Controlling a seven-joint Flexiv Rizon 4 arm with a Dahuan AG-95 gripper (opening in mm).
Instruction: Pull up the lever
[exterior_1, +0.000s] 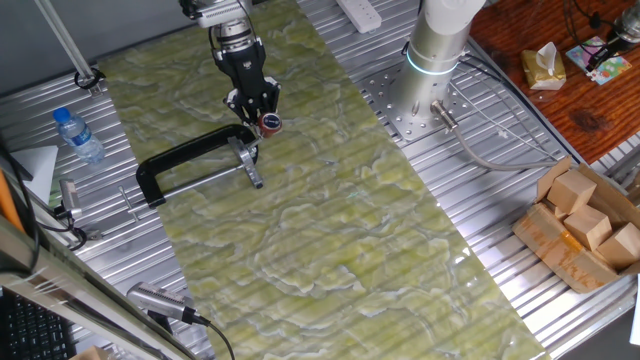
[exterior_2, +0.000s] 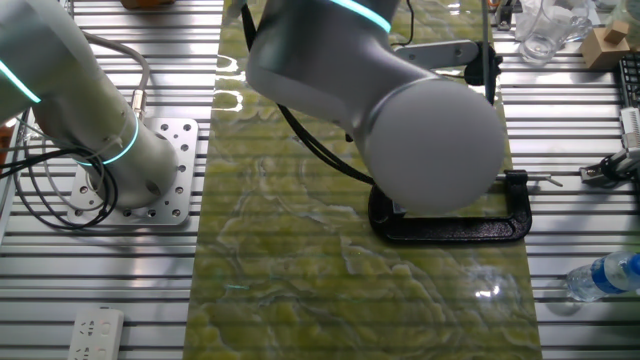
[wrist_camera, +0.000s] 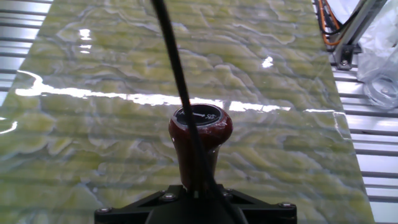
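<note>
1. Gripper (exterior_1: 262, 108): black fingers point down over the green marbled mat (exterior_1: 330, 200), at the screw end of the black C-clamp (exterior_1: 185, 160). The fingertips crowd the lever's knob; from the one fixed view I cannot tell whether they are pinched on it or only beside it.
2. Lever (exterior_1: 268, 124): only the red-brown knob with its dark cap shows clearly in the one fixed view, just past the clamp's screw end, near the mat's far edge. The thin rod below it is hidden by the fingers.
3. Hand view: the knob (wrist_camera: 200, 127) fills the lower centre, seen end-on, standing up from the black gripper body at the bottom edge. No fingertip surface is visible there, so contact is unconfirmed. A black cable (wrist_camera: 177, 81) crosses in front of the knob and hides part of the cap.
4. Silver screw (exterior_1: 250, 165) of the clamp lies flat on the mat, pointing toward the left edge.
5. The other fixed view: the arm's large grey joint (exterior_2: 430, 140) blocks the gripper, the lever and part of the clamp; the clamp's lower bar, both corners and screw handle show.
6. Water bottle (exterior_1: 78, 135) stands on the slatted table (exterior_1: 480, 200) off the mat, partly cut off in the other fixed view.
</note>
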